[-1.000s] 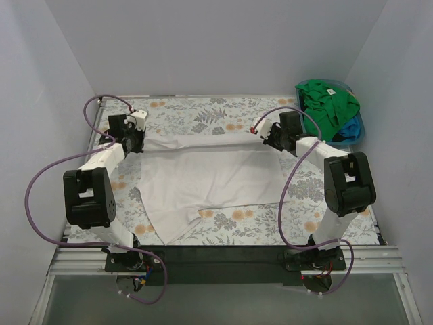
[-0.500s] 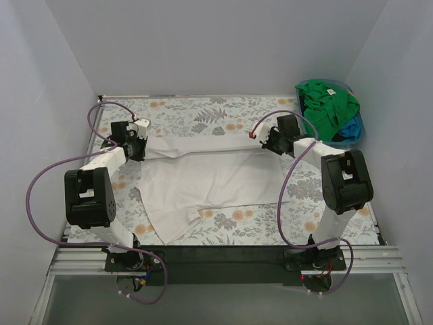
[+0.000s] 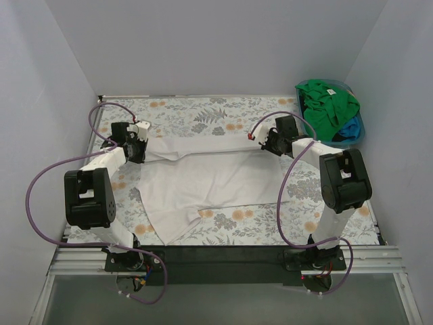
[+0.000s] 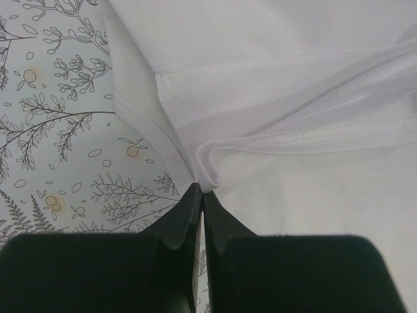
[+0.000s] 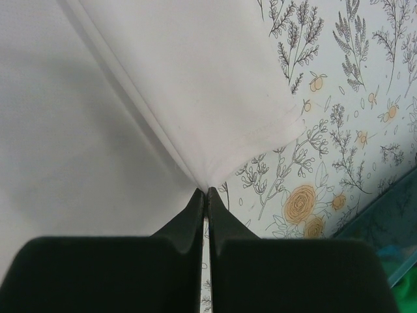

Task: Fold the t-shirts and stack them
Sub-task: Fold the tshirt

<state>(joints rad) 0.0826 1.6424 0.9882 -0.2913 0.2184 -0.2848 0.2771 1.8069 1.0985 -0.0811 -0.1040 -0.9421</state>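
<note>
A white t-shirt point(image 3: 203, 179) lies spread on the floral table cloth, its far edge pulled taut between the two arms. My left gripper point(image 3: 144, 150) is shut on the shirt's far-left edge; the left wrist view shows the fabric point(image 4: 260, 98) bunched at the closed fingertips point(image 4: 202, 193). My right gripper point(image 3: 262, 143) is shut on the far-right edge; the right wrist view shows the white fabric point(image 5: 163, 98) pinched at the closed tips point(image 5: 207, 192). Green point(image 3: 326, 101) and blue point(image 3: 350, 128) t-shirts lie heaped at the far right.
A blue bin point(image 3: 358, 132) at the far right corner holds the green and blue shirts. The floral table cloth point(image 3: 203, 112) covers the table. White walls close in the back and both sides. Purple cables loop beside each arm.
Both grippers, holding the shirt's far edge, have moved slightly. The left has gone a little toward me and the right has barely moved, keeping the edge taut.
</note>
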